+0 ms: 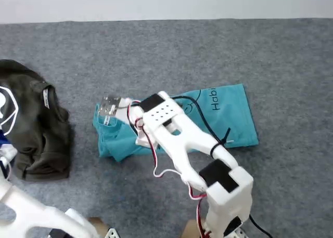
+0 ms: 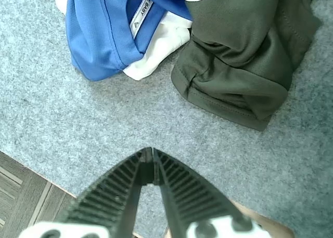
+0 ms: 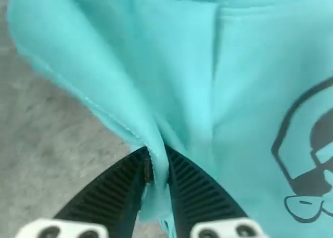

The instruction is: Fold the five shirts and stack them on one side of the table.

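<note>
A teal shirt (image 1: 229, 113) with a dark print lies across the middle of the table, its left end bunched. My right gripper (image 1: 111, 109) is at that bunched end, shut on a raised fold of the teal shirt (image 3: 156, 66); its fingertips (image 3: 179, 168) pinch the cloth in the right wrist view. An olive shirt (image 1: 31, 123) lies crumpled at the table's left side. In the left wrist view my left gripper (image 2: 153, 156) is shut on nothing above bare grey cover, short of the olive shirt (image 2: 244, 56), a blue shirt (image 2: 104, 35) and a white shirt (image 2: 158, 48).
Grey felt (image 1: 208, 51) covers the table, with open room at the back and on the right. The left arm (image 1: 31, 212) rises at the front left corner. The table's front edge and wood floor (image 2: 21, 196) lie close behind the left gripper.
</note>
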Tool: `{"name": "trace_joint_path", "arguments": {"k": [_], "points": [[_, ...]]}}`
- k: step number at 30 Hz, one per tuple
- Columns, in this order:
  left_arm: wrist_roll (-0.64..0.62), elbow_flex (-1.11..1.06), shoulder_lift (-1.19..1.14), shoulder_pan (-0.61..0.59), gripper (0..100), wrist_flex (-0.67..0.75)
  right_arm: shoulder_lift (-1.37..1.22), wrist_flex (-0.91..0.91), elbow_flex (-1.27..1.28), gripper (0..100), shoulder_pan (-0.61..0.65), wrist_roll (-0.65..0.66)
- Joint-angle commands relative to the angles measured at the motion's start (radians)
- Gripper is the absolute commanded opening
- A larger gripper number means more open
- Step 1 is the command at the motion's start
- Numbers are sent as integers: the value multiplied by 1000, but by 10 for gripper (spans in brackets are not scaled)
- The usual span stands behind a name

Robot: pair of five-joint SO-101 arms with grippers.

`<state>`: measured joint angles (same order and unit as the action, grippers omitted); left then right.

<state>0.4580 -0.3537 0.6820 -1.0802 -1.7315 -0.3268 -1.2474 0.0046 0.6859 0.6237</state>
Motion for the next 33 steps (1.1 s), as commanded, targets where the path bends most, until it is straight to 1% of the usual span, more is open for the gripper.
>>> {"name": "trace_joint_path", "arguments": {"k": [1, 4, 6, 11, 15, 22, 26, 29, 33], "points": [[3, 2, 21, -3, 6, -5, -28, -7, -92, 124, -28, -52], [3, 2, 21, -3, 6, -5, -81, -7, -146, 206, -50, -81], [3, 2, 21, -3, 6, -5, -111, -7, -189, 241, -70, -92], [3, 2, 21, -3, 6, -5, -180, -13, -304, 245, -128, -109], [6, 2, 21, -3, 6, -5, -203, -117, -427, 245, -142, -112], [6, 2, 21, -2, 6, 3, -200, -318, -562, 245, -61, -114], [6, 2, 21, -2, 6, 6, -214, -332, -569, 244, 4, -114], [6, 2, 21, -2, 6, 8, -252, -331, -574, 203, 51, -115], [6, 2, 21, -2, 6, 8, -341, -308, -572, 74, 85, -127]]}}
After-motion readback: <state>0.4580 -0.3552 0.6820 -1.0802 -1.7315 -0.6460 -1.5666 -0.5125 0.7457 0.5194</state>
